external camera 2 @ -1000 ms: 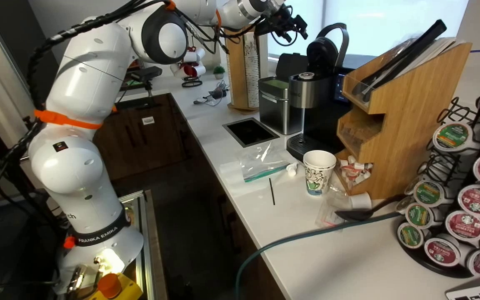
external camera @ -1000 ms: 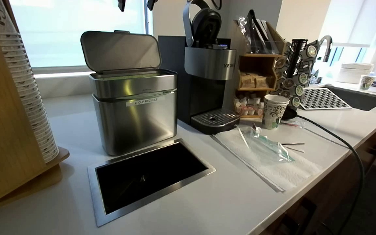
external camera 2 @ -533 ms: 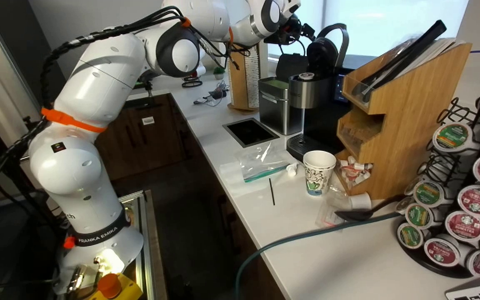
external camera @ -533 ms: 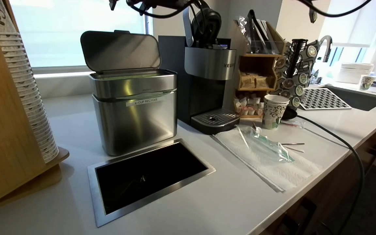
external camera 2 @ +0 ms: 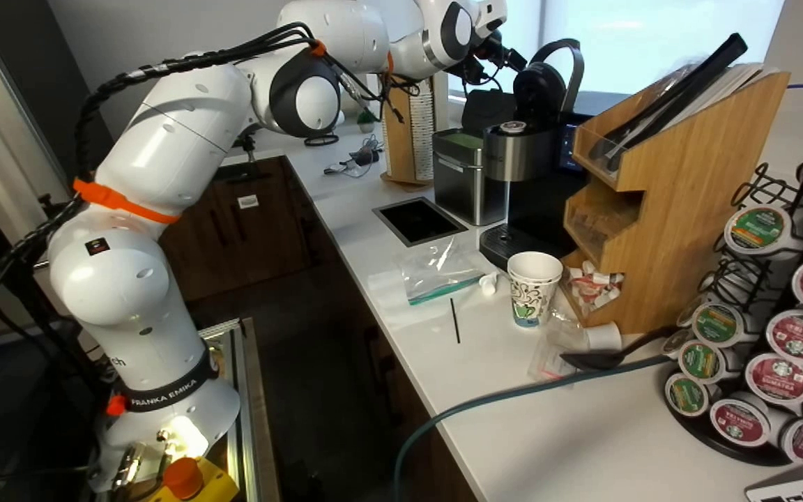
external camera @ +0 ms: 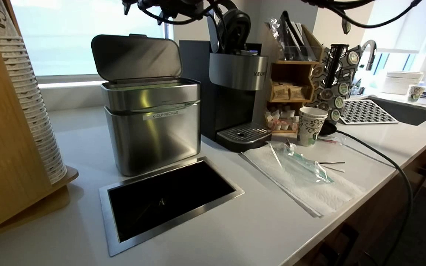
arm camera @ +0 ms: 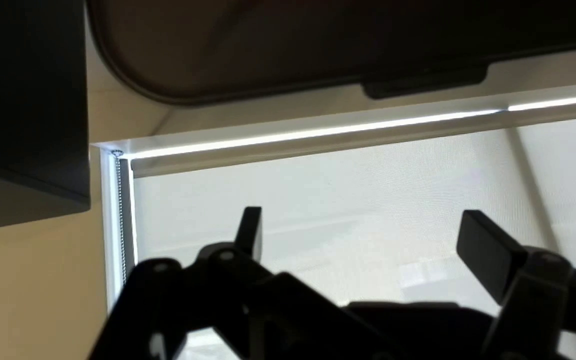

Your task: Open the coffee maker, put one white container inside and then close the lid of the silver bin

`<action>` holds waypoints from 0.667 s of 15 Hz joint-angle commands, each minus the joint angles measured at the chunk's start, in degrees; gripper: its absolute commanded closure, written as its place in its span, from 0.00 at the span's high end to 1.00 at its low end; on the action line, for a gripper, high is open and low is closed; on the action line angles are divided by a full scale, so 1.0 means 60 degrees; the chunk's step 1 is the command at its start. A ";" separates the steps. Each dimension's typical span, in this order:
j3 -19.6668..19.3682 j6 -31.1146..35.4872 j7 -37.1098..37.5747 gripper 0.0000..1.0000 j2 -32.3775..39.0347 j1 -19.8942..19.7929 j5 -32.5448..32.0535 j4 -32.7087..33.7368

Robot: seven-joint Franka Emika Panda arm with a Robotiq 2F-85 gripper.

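I count one bin point(external camera: 154, 136), one lid point(external camera: 137, 59), one coffee maker point(external camera: 237, 72) and one gripper point(arm camera: 360, 235), its two fingers spread wide. The lid, grey and rounded, stands raised at the back of the bin. The bin is brushed steel, banded near the rim and marked K-CUP RECYCLE; it sits on the tabletop point(external camera: 257, 229) just beside the coffee maker, and I see green inside its mouth. In both exterior views my gripper appears above the lid. The coffee maker's top is tipped up, and one pod point(external camera 2: 513, 127) sits there. Beyond, a wooden stand point(external camera 2: 694, 230) holds packets point(external camera: 290, 91) and small tubs point(external camera: 284, 125); a rack point(external camera: 334, 64) holds pods point(external camera 2: 781, 376) I cannot fully count.
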 commanded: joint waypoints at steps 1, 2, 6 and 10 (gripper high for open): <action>0.0017 -0.0956 0.0497 1.00 0.0194 0.0051 0.0336 0.0477; 0.0033 -0.1180 0.0545 1.00 0.0211 0.0041 0.0395 0.0527; 0.0028 -0.1804 0.0815 1.00 0.0260 0.0037 0.0548 0.0683; 0.0125 -0.2858 0.1040 1.00 0.0175 0.0011 0.0841 0.0703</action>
